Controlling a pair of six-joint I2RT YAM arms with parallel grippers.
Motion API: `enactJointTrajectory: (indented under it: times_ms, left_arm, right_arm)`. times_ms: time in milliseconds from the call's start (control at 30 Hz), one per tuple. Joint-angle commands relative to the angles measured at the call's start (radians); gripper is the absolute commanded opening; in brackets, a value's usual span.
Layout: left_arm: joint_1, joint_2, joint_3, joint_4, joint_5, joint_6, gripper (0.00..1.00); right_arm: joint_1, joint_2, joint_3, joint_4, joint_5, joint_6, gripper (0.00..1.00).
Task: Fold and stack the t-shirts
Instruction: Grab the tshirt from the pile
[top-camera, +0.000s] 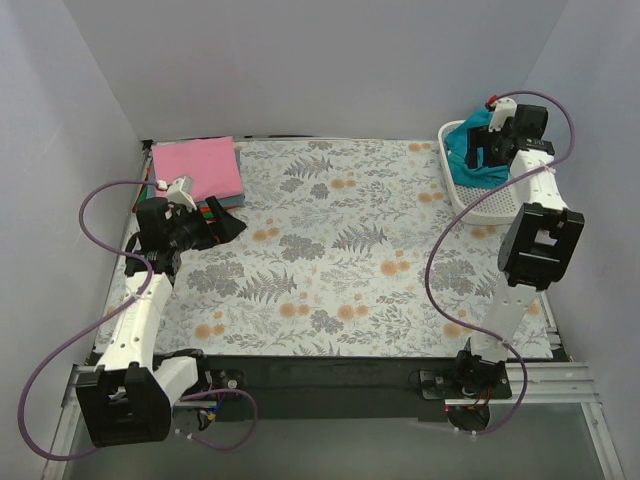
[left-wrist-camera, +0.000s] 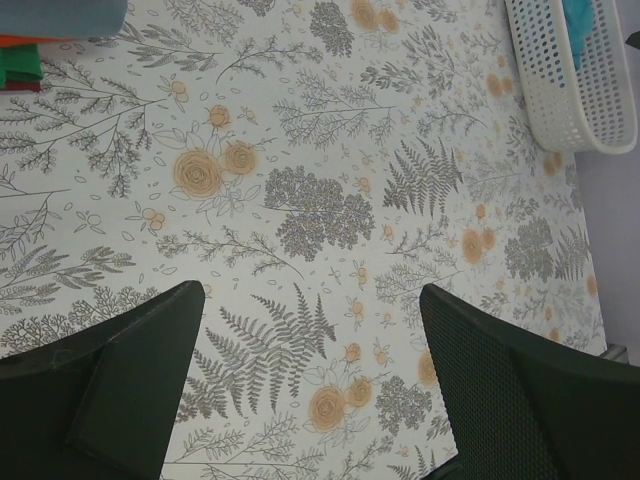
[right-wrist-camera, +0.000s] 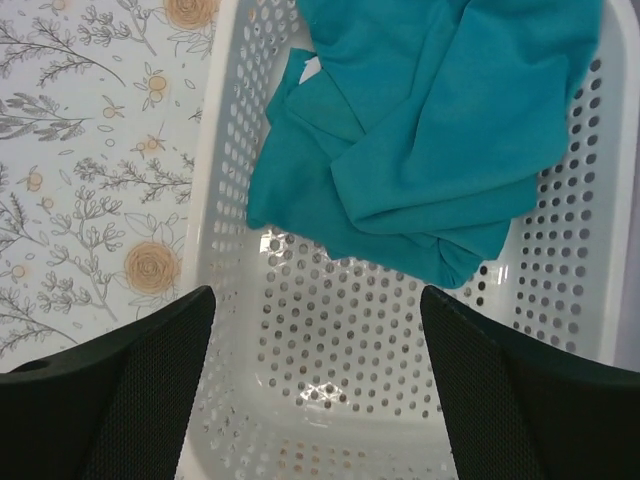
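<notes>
A crumpled teal-blue t-shirt (right-wrist-camera: 420, 130) lies in the white mesh basket (right-wrist-camera: 330, 330) at the far right (top-camera: 470, 160). My right gripper (right-wrist-camera: 315, 370) hovers above the basket, open and empty, with the shirt just beyond its fingertips. A stack of folded t-shirts sits at the far left, the pink one (top-camera: 195, 170) on top, with orange-red and green edges (left-wrist-camera: 20, 60) below. My left gripper (left-wrist-camera: 310, 380) is open and empty over the floral cloth, just in front of that stack (top-camera: 225, 225).
The floral table cloth (top-camera: 340, 250) covers the table. The basket (left-wrist-camera: 570, 90) stands against the right wall. White walls close in the left, back and right sides. Purple cables loop beside both arms.
</notes>
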Motion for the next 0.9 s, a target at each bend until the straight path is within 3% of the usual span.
enactJointTrajectory:
  times_ms: [0, 300, 500, 600, 633, 733, 867]
  left_arm:
    - [-0.001, -0.024, 0.011, 0.0, -0.028, 0.023, 0.89]
    - [0.001, 0.036, 0.031, 0.006, -0.019, 0.027, 0.89]
    - [-0.001, 0.08, 0.045, 0.008, -0.014, 0.024, 0.89]
    - [0.001, 0.094, 0.06, 0.006, -0.011, 0.024, 0.89]
    - [-0.001, 0.094, 0.068, 0.003, -0.013, 0.024, 0.89]
    - [-0.001, 0.08, 0.069, 0.002, -0.017, 0.023, 0.89]
    - [0.001, 0.06, 0.066, 0.002, -0.016, 0.017, 0.89]
  right_arm:
    - [-0.014, 0.102, 0.13, -0.083, -0.073, 0.035, 0.88]
    - [-0.011, 0.373, 0.389, -0.102, 0.023, 0.058, 0.82]
    - [-0.008, 0.46, 0.412, -0.073, 0.089, 0.033, 0.7]
    - [-0.003, 0.482, 0.431, -0.059, 0.1, 0.032, 0.52]
    - [-0.002, 0.477, 0.432, -0.057, 0.103, 0.03, 0.33]
    - [0.0, 0.421, 0.411, -0.047, 0.109, 0.025, 0.12]
    - [0.001, 0.269, 0.284, 0.018, 0.12, 0.019, 0.02]
